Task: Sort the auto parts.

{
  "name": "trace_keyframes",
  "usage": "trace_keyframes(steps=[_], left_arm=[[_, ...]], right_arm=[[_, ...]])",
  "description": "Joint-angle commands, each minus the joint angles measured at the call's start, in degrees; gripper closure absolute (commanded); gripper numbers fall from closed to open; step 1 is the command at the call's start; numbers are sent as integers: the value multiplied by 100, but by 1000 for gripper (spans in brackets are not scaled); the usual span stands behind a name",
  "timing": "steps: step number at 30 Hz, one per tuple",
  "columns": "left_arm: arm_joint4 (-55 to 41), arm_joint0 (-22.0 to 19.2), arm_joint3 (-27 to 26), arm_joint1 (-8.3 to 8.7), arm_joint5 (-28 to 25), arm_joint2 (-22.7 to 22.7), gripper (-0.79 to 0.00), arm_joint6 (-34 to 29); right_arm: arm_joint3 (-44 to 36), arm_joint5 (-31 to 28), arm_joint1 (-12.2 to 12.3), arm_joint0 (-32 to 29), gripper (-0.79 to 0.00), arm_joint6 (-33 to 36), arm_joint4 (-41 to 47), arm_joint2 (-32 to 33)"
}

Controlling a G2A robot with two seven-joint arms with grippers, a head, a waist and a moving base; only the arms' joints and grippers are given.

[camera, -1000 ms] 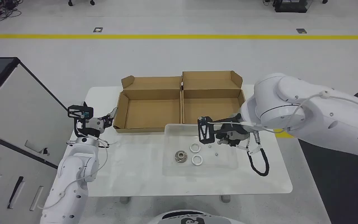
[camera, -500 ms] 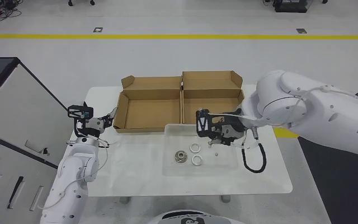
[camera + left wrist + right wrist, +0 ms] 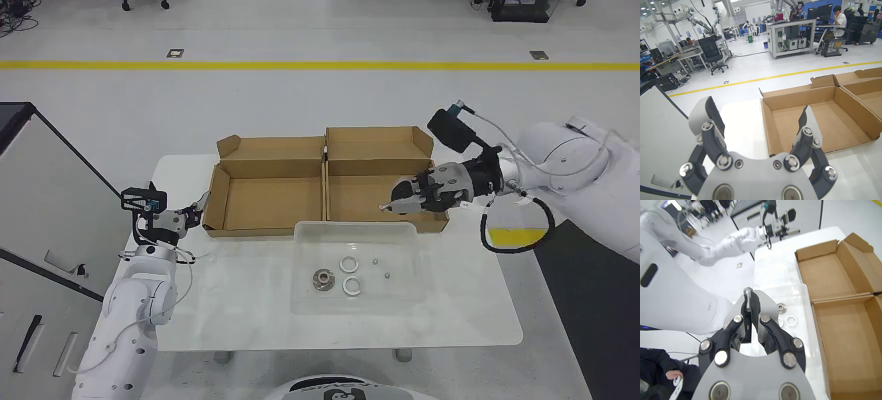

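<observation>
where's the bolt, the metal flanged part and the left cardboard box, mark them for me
bolt [image 3: 747,300]: right wrist view, middle of its threaded shank
metal flanged part [image 3: 322,279]: top view, its centre hub
left cardboard box [image 3: 272,205]: top view, bare floor inside

White surface [image 3: 250,310] on pale grey floor [image 3: 100,90]. Yellow line [image 3: 300,65] crosses floor beyond it. Past the line, one sq. floor plate [image 3: 175,52] twd left, another [image 3: 538,54] twd right. Lg white panel [image 3: 50,200] w/ dark edge near surface's left end. Room behind: black office chair [image 3: 713,55], green bin [image 3: 750,39], alu-frame workstation [image 3: 791,39] w/ monitors.
</observation>
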Motion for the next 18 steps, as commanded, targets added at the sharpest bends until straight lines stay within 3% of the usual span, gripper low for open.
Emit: trace_keyframes(steps=[1,4,10,18], left_arm=[[0,0,0,0,0,0,-785,0],[0,0,0,0,0,0,-785,0],[0,0,0,0,0,0,-785,0],[0,0,0,0,0,0,-785,0]], right_arm=[[-7,-267,67,-178,0,-275,318,33],[-71,-589,145,-365,0,-597,635,71],[-457,-589,197,-716,0,-596,1516,573],[-1064,-589,56,-1345,0,-595,2114,1456]])
